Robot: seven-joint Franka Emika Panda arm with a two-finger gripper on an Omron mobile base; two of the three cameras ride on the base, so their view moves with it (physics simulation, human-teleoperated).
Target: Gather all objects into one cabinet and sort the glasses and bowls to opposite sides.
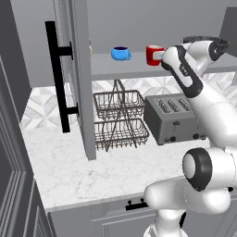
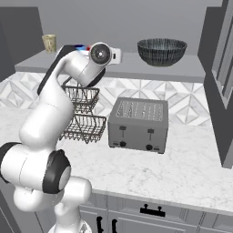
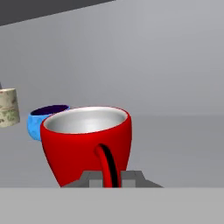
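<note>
Closest to the hand cam: red mug (image 3: 86,146), its handle running straight down between my hand's (image 3: 111,178) two tips, which sit nearly shut on it, so I read that as a pinch on the handle, prob. because the body's too wide to grab. Mug sits upright on/just above the cabinet shelf (image 1: 134,67); can't tell if it's touching. In left base view the mug (image 1: 154,55) is right of the blue cup (image 1: 121,53), close but apart; cream cup (image 2: 49,43) is further out at the shelf's left end, near the open door (image 1: 76,78) w/ the long black bar handle (image 1: 56,76). Dark grey bowl (image 2: 162,51) sits alone at the far right end, well apart from the cups. So cups left, bowl right, looks like sorting is mostly in place. Down on the desk (image 1: 69,166): wire baskets (image 1: 119,120) and toaster (image 2: 138,124), not my concern. Next, I'd say: settle mug by the blue cup, let go, back out w/o tipping it.
</note>
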